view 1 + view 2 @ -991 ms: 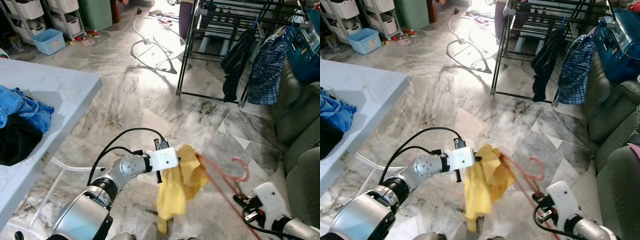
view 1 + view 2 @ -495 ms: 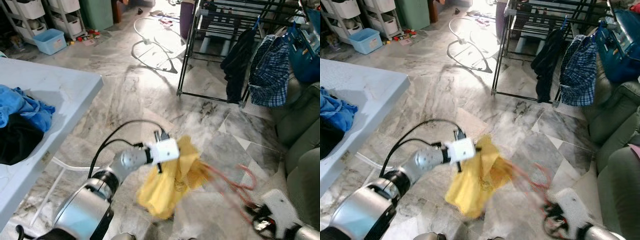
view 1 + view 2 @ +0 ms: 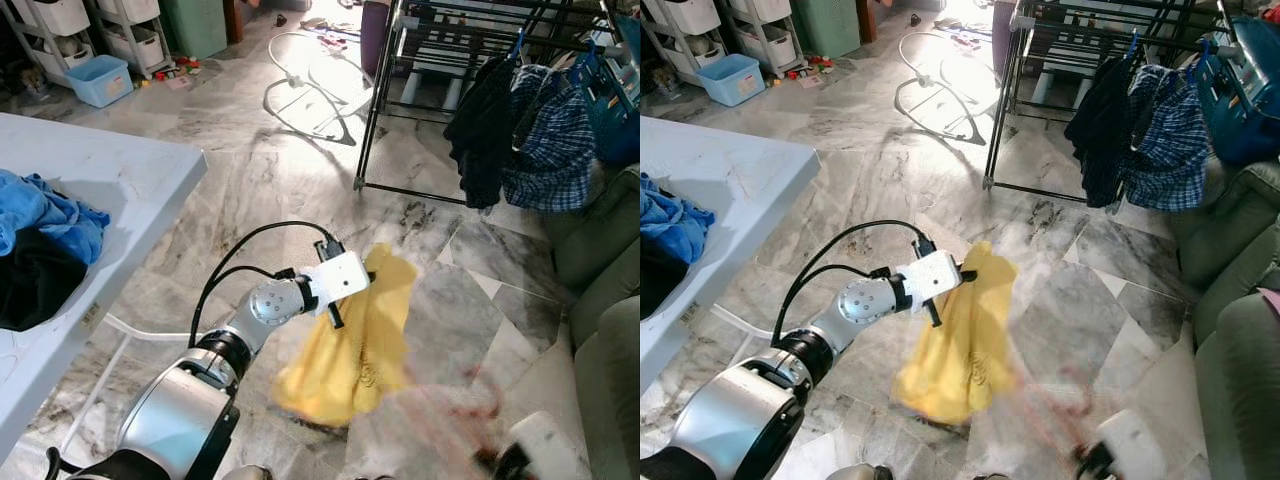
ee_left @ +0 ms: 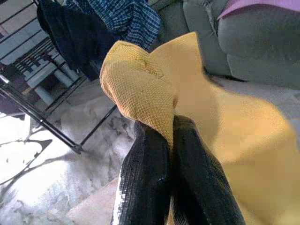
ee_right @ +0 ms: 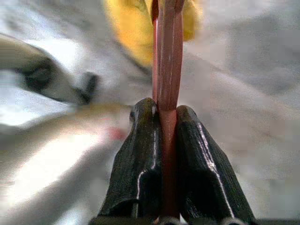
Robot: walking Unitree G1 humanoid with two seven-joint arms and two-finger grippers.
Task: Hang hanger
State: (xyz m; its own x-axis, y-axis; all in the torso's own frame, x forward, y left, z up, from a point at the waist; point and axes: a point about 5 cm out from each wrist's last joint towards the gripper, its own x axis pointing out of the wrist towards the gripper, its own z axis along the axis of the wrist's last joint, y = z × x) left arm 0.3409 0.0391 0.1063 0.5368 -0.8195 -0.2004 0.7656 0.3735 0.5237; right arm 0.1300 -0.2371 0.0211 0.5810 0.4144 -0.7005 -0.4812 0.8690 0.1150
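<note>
My left arm [image 3: 200, 400] is silver metal with a black ring joint and a rounded silver wrist. A white box [image 3: 336, 282] caps it. Two black cables [image 3: 245, 255] loop above the forearm into a plug. My fingers [image 4: 154, 187] are glossy black, long and rounded. The right wrist housing [image 3: 545, 450] is white and blurred.

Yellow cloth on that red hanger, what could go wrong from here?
The left gripper pinches only a fold of the yellow cloth, which hangs loose and could slip off. The right gripper clamps the thin red hanger, which could twist. The drying rack stands across the floor.
</note>
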